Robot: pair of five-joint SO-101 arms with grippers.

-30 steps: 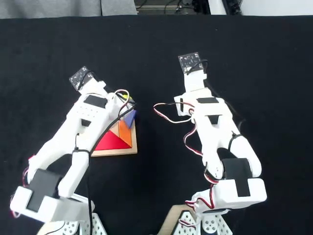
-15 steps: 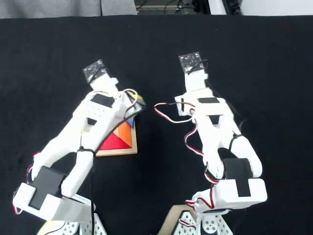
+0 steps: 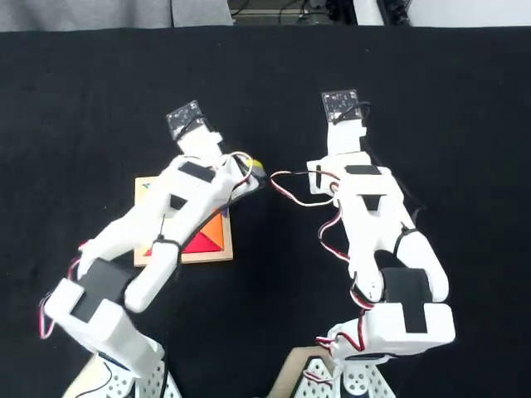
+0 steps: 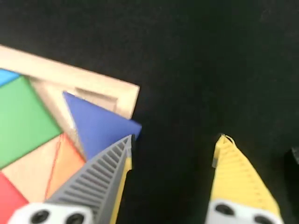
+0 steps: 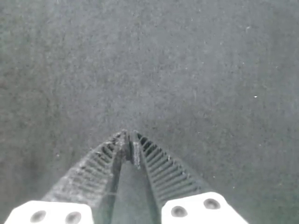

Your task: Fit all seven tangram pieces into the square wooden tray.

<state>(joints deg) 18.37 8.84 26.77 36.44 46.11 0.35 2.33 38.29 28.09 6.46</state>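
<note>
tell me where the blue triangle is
Left wrist view: the blue triangle sits at a corner of the wooden tray, tip over the rim, beside the green piece.

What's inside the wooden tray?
Inside the square wooden tray lie a green piece, a dark blue triangle near the corner, an orange piece and a red piece. From above, the white left arm covers much of the tray, so the rest is hidden.

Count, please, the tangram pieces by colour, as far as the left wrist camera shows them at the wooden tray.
dark blue triangular piece: 1
green piece: 1
light blue piece: 1
red piece: 1
orange: 1
Total: 5 pieces at the square wooden tray.
</note>
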